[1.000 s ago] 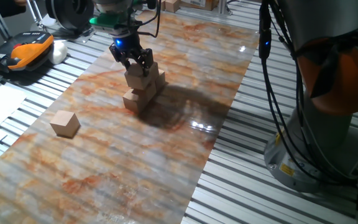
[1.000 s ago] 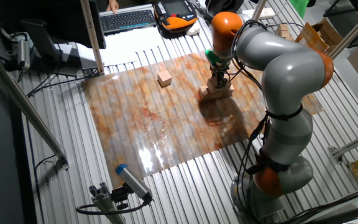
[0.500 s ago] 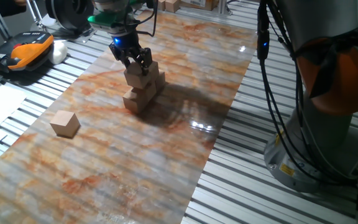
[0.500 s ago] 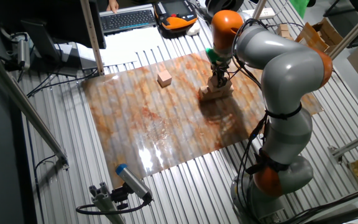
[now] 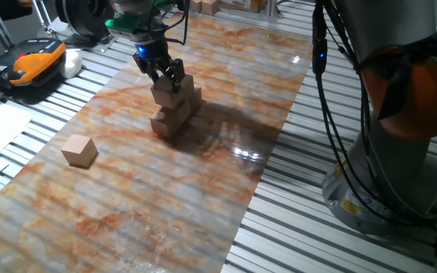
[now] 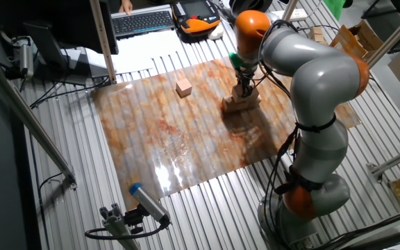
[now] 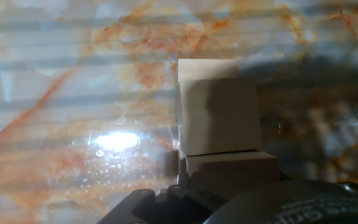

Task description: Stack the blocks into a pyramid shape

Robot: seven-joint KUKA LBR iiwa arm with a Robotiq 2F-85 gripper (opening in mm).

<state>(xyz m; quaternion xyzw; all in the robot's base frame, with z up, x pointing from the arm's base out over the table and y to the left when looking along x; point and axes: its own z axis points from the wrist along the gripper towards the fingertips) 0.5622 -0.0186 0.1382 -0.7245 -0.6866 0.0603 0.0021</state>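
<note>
A pile of tan wooden blocks (image 5: 174, 106) stands on the marbled mat (image 5: 165, 189); it also shows in the other fixed view (image 6: 240, 103). One cube (image 5: 171, 91) sits on the lower ones. My gripper (image 5: 163, 76) hangs right above that cube, jaws closed on its top, holding it. It also shows from the other side (image 6: 244, 89). The hand view looks straight down on the upper cube (image 7: 219, 115), with lower cubes showing beyond and nearer. One loose block (image 5: 78, 150) lies apart on the mat's left, also seen in the other fixed view (image 6: 183, 87).
The mat lies on a slatted metal table (image 5: 294, 227). An orange and black device (image 5: 33, 61) and a keyboard (image 6: 143, 21) sit beyond the mat. The robot's base (image 5: 400, 152) and its cables stand at the right. Cardboard boxes (image 6: 363, 35) are behind.
The gripper still holds the top cube. The pile and the loose block have not moved.
</note>
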